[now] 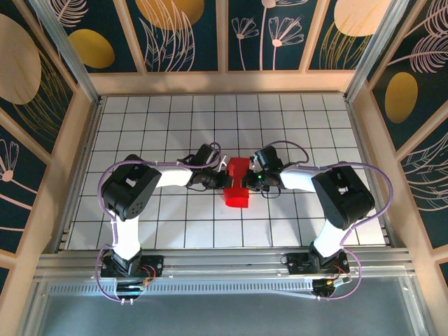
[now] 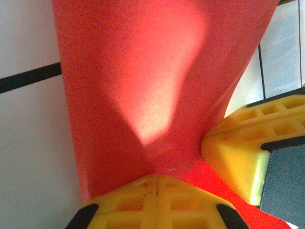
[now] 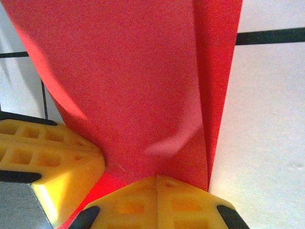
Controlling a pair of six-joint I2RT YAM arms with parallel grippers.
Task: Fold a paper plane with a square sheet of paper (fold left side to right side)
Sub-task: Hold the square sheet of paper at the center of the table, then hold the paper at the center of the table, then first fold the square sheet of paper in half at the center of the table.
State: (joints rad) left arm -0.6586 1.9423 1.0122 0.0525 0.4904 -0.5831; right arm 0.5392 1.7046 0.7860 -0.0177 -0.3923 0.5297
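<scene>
Closest to the lens in the left wrist view, the left gripper (image 2: 156, 180) has its two yellow fingers pressed flat together, with only a thin seam between them. The paper (image 2: 143, 76) comes straight out from that seam, so these jaws are clenched on its edge. Ahead of the jaws the red sheet widens into a broad, slightly bowed panel with a pale patch of light in its middle. To the left of the jaws lies the table (image 2: 28, 143), white tiles crossed by a black grid line. Just right of the jaws and a little ahead, the yellow tip of the right gripper (image 2: 217, 143) meets the same edge of the paper. The right wrist view mirrors this: its own fingers are likewise squeezed tight on the paper, which runs ahead of them with a straight crease just right of the jaws and a narrower layer beyond it. The left gripper's yellow finger sits just to their left. From above, the two grippers face each other at mid-table, the paper a narrow folded red shape pinched between them, most of its length reaching toward the arm bases.
</scene>
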